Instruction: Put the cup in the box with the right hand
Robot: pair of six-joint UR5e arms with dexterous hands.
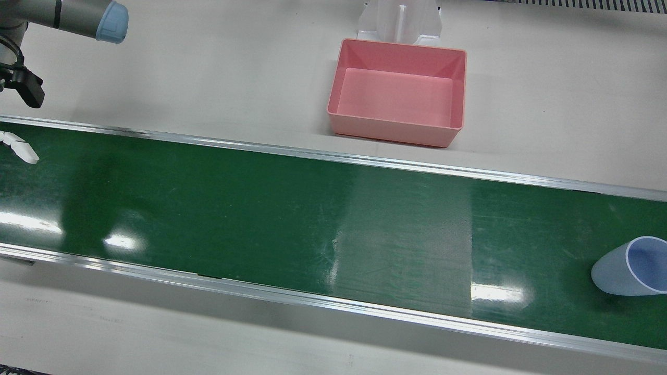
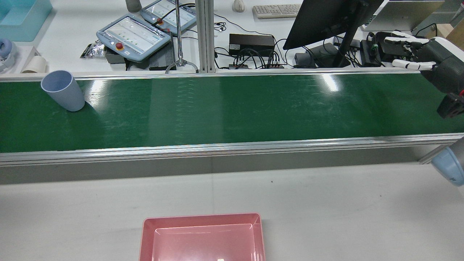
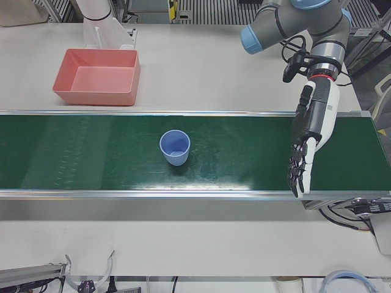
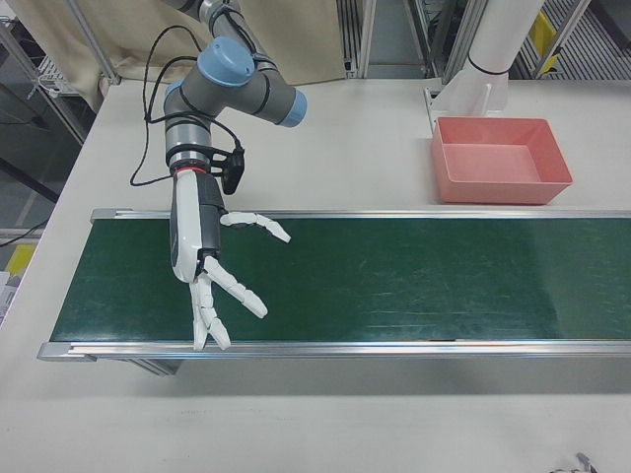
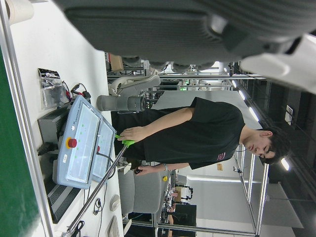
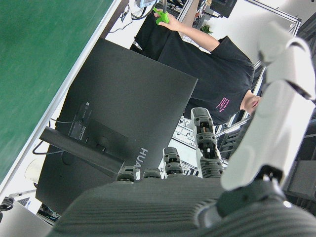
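Green belt carries an upright blue cup; pink box (empty) sits on white table.

arms: grey, blue caps | hand: white, black palm | black cables

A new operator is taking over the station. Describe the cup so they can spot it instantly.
Find the long green conveyor belt that runs across the table. A little to the robot's left of its middle stands a pale blue cup, upright with its mouth open upward. It is the only loose object on the belt; the pink box sits off the belt on the white table.
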